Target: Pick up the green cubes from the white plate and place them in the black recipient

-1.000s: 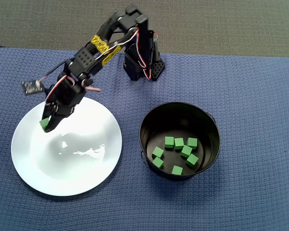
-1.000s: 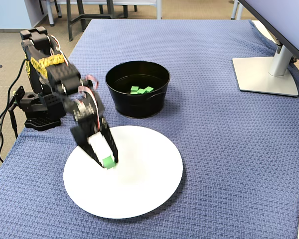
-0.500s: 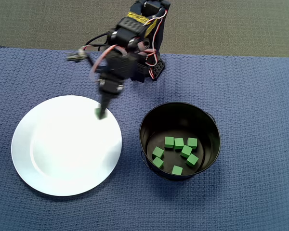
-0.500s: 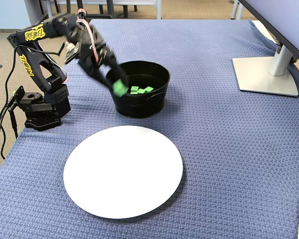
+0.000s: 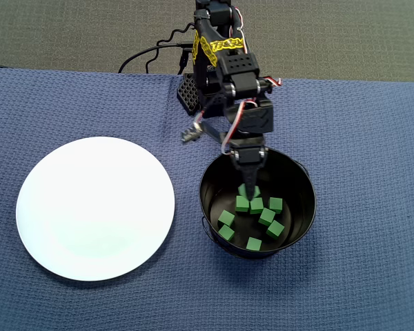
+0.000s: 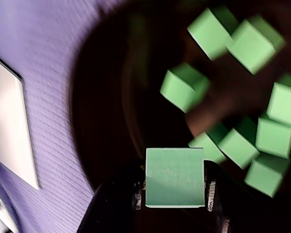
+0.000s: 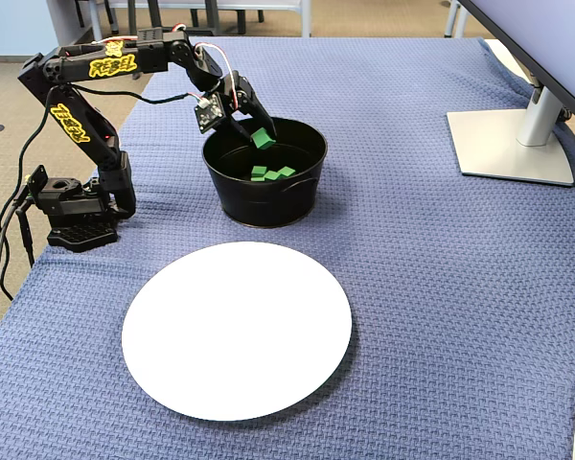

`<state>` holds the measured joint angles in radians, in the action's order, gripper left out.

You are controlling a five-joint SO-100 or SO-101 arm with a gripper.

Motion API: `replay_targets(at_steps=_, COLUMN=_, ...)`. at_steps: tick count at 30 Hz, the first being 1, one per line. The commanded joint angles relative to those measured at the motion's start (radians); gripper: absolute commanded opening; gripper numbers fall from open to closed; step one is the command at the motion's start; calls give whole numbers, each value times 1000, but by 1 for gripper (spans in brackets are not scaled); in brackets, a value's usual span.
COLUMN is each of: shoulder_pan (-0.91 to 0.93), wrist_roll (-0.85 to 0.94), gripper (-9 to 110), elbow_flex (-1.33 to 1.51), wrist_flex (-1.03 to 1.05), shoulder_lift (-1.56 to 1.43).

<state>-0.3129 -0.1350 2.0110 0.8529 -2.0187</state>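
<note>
Wrist view: hand point(image 6: 175, 194) grips green cube point(image 6: 174, 177) squarely, flat face up, over black recipient point(image 6: 106, 121).

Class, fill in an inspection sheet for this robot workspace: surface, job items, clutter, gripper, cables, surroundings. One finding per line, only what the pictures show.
Surface: blue woven cloth covers the table.
Job items: large flat round white plate is bare; round glossy black pot holds eight small green cubes on its floor; a ninth green cube is in the gripper above the pot.
Clutter: nothing seen.
Gripper: black two-finger gripper shut on the held cube, over the pot's opening.
Cables: black cable runs off the table edge beside the arm base; thin wires along the arm.
Surroundings: grey monitor stand at the right in the fixed view; chair legs beyond the table.
</note>
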Motion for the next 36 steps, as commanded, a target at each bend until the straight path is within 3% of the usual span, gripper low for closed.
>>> replay_targets(at_steps=1, shoulder_pan=-52, wrist_roll=-8, gripper=5, elbow_flex=5, wrist_flex=-38, shoulder_lift=0)
replay_targets(at_steps=3, shoulder_pan=-67, wrist_roll=35, gripper=33, elbow_flex=6, wrist_flex=-21, shoulder_lift=-11)
replay_targets(at_steps=4, shoulder_pan=-71, wrist_roll=52, gripper=37, elbow_flex=2, wrist_flex=-6, shoulder_lift=-20)
replay_targets(at_steps=8, shoulder_pan=-51, wrist_roll=72, gripper=40, elbow_flex=-21, wrist_flex=46, shoulder_lift=-64)
replay_targets(at_steps=13, shoulder_pan=31, wrist_roll=109, gripper=33, elbow_flex=-43, wrist_flex=173, shoulder_lift=-232)
replay_targets(at_steps=19, shoulder_pan=319, wrist_roll=201, gripper=29, elbow_flex=-6, wrist_flex=367, shoulder_lift=-430)
replay_targets(at_steps=27, shoulder_pan=595, wrist_roll=359, gripper=13, elbow_flex=342, wrist_flex=318, shoulder_lift=-603)
replay_targets(at_steps=30, shoulder_pan=647, wrist_roll=390, gripper=5, elbow_flex=491, wrist_flex=284, shoulder_lift=-703)
replay_targets(at_steps=36, shoulder_pan=652, wrist_roll=354, gripper=0, elbow_flex=733, wrist_flex=225, shoulder_lift=-933)
